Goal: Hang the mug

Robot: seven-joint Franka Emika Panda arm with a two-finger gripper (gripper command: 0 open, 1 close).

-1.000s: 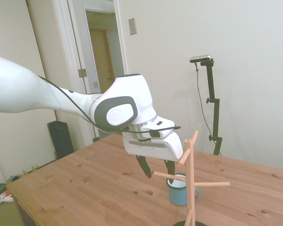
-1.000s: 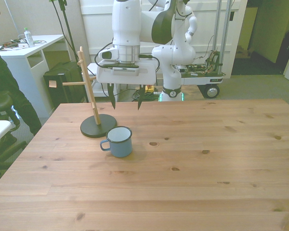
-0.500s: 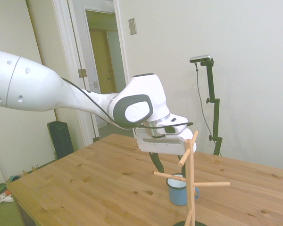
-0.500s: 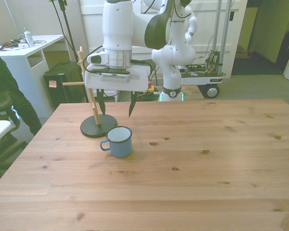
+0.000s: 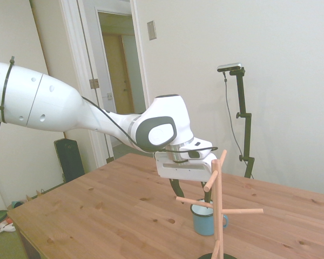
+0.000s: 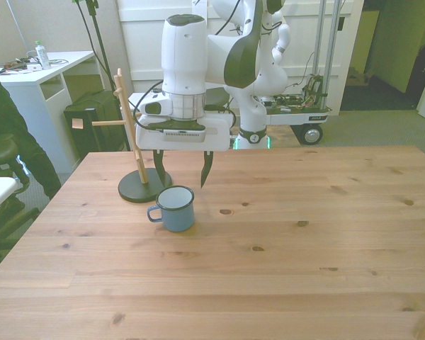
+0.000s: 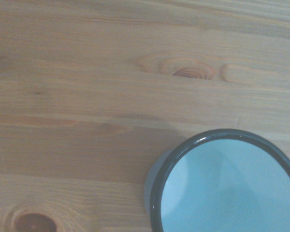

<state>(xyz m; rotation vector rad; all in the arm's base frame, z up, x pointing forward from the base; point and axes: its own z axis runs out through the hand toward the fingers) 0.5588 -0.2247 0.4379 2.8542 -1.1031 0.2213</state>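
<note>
Wooden worktop (image 6: 304, 248) carries your mug (image 6: 175, 208), upright, handle toward the front view's left, just beside the round dark base of the wooden peg rack (image 6: 132, 142). Your gripper (image 6: 183, 175) hangs just above the mug's far rim, fingers spread apart, holding nothing. Wrist view catches the mug's dark rim and pale inside (image 7: 227, 188) on bare wood.

The tabletop (image 6: 283, 269) is pale knotty wood with a smooth, faintly satin finish. Just below the hand (image 6: 183, 170), the mug (image 6: 175, 208) looks like glossy enamel, its dark rim catching a thin highlight. Beside the hand, the rack (image 6: 131, 138) is bare matt wood on a dull black base. The arm's shell (image 5: 54, 105) is smooth, glossy white plastic.
</note>
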